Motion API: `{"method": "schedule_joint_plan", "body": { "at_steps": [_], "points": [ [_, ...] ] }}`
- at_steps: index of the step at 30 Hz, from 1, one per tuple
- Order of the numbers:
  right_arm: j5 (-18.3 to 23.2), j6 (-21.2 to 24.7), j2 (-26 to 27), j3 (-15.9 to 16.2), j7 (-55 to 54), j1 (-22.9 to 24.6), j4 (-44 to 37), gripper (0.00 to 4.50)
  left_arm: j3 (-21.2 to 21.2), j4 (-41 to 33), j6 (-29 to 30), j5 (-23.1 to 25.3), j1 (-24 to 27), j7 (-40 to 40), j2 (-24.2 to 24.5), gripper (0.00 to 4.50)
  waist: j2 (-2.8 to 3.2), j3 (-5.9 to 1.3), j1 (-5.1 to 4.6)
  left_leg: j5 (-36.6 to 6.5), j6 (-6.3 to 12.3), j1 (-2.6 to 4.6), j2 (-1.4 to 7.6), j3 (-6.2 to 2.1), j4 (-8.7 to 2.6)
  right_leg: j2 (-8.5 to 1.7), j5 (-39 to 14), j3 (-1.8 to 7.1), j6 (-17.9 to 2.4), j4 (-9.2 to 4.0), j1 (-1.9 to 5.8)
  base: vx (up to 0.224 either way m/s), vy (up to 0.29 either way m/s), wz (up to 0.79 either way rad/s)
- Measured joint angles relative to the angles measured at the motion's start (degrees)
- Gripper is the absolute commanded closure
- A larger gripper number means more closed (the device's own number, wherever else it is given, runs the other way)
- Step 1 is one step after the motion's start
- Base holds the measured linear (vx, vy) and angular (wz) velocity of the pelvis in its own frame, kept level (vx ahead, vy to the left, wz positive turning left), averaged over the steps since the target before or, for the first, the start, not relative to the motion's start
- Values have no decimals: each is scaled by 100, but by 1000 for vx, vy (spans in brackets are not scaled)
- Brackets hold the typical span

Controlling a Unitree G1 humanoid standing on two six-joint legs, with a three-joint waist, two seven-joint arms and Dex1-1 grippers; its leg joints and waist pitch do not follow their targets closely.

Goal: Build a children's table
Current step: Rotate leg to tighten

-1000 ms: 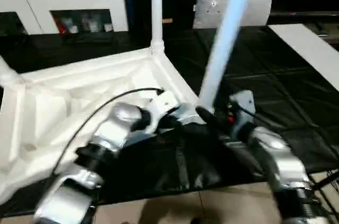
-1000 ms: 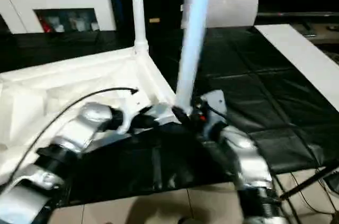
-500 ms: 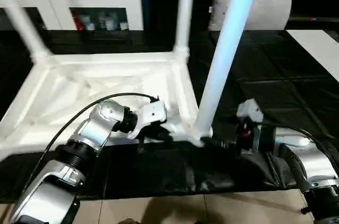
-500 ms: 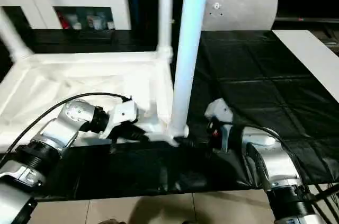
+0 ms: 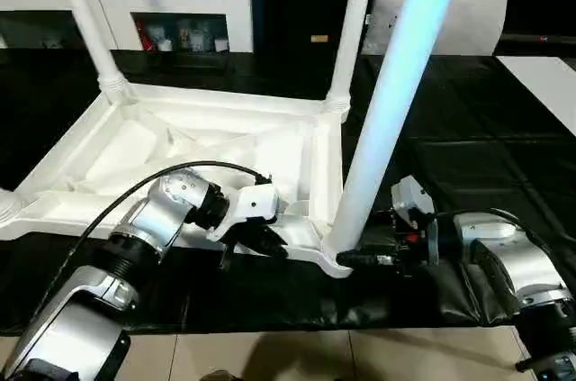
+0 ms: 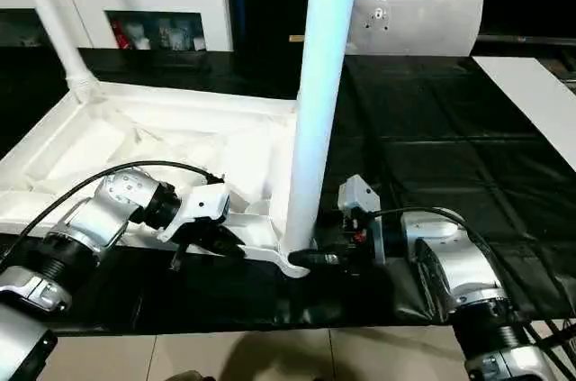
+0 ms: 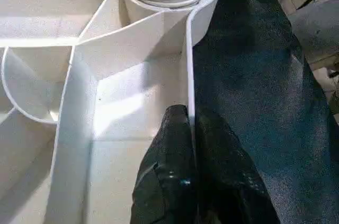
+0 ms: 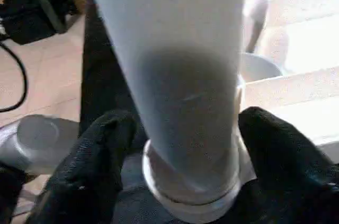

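The children's table lies upside down on a black cloth, its ribbed white top [image 5: 180,142] facing up. Three white legs stand in corner sockets: far left [image 5: 85,21], far right [image 5: 351,30] and the thick near right leg [image 5: 396,102]. My left gripper [image 5: 270,241] is shut on the thin near rim of the top [image 7: 189,75], one finger on each side of the wall. My right gripper [image 5: 355,259] is at the base of the near right leg [image 8: 185,75], just above the socket collar. Its fingers [image 8: 90,171] stand apart on both sides of the leg.
A white cabinet [image 5: 162,3] stands at the back and a grey-white cushion [image 5: 468,16] at the back right. A white board [image 5: 549,75] lies on the right of the black cloth [image 5: 468,129]. Tiled floor [image 5: 270,354] shows past the near edge.
The head camera has swung, shifting the whole picture. My right gripper stays at the near right leg's base with its fingers still apart around it. My left gripper still pinches the rim.
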Motion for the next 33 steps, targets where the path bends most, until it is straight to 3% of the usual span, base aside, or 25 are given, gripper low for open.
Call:
{"method": "schedule_joint_plan", "body": {
  "at_steps": [12,17,22,25,28,31,33],
  "points": [
    [98,241,-35,100,360,-150,33,236,-61,66,-95,-7,-46,-284,7,450,0,0,107,0,-1,8,26,49,5,-3,2,1,-4,10,-2,0,0,0],
    [172,304,-61,74,342,12,-145,243,-88,55,-41,-22,-42,-333,-4,450,0,-1,118,0,0,13,31,69,6,-8,1,5,-3,10,2,0,0,0],
    [225,714,141,-119,-303,327,-558,246,-21,-185,641,-6,29,-55,-75,450,2,-2,91,0,-1,55,32,91,6,-9,-13,25,21,27,17,0,0,0],
    [133,906,412,-305,-1062,473,-742,246,139,-357,1191,50,138,405,-171,450,-1,-1,0,0,-2,94,31,93,6,-8,-25,28,38,30,36,0,0,0],
    [-66,1023,916,-609,-2150,475,-733,247,380,-467,1835,93,189,1049,-418,450,3,-1,-226,0,-2,97,30,77,14,-17,-29,-9,44,3,34,0,0,0],
    [-365,1067,1401,-820,-3244,377,-649,249,600,-646,2522,99,255,1801,-795,450,19,6,-461,-2,-4,85,32,-15,25,-36,-30,-146,45,-107,75,0,0,0],
    [-515,1119,1690,-924,-3893,235,-506,251,728,-657,2839,102,258,2301,-1057,450,82,42,-615,-13,-17,95,57,-108,19,-52,-31,-331,44,-249,180,0,0,0]
  ]
}}
